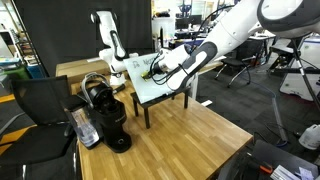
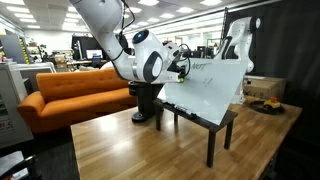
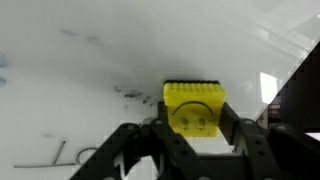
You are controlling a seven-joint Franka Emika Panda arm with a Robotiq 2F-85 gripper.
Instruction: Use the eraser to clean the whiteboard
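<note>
Exterior views, read left to right. A black coffee machine (image 1: 105, 115) is standing on the wooden table (image 1: 190, 140). Beside it the tilted whiteboard (image 1: 168, 88) is resting on its dark stand (image 2: 212, 140). The arm (image 1: 230, 35) is reaching in from the right and bringing the gripper (image 1: 151, 69) over the board's upper part. From the opposite side an orange sofa (image 2: 70, 95) is showing at the left, then the arm (image 2: 140, 55), then the gripper (image 2: 183, 65) meeting the near edge of the whiteboard (image 2: 212, 88).

Wrist view, read left to right. Dark scribbles (image 3: 45, 155) are lying at the lower left of the whiteboard (image 3: 90, 50), and fainter smudged marks (image 3: 130, 95) are trailing toward the centre. There the gripper (image 3: 194, 124) is clamping the eraser (image 3: 194, 105) between its two dark fingers (image 3: 135, 150). The yellow block is pointing at the white surface. Whether it is actually touching cannot be told.

Step in hand, as a judgement: the eraser is being carried to the board or wiped across it, with writing remaining.

The next move is probably calling for three things:
- holding the eraser's face flat to the board's tilt;
- pressing lightly enough that the stand is not sliding;
- sweeping toward the smudges and then the lower-left scribbles.
</note>
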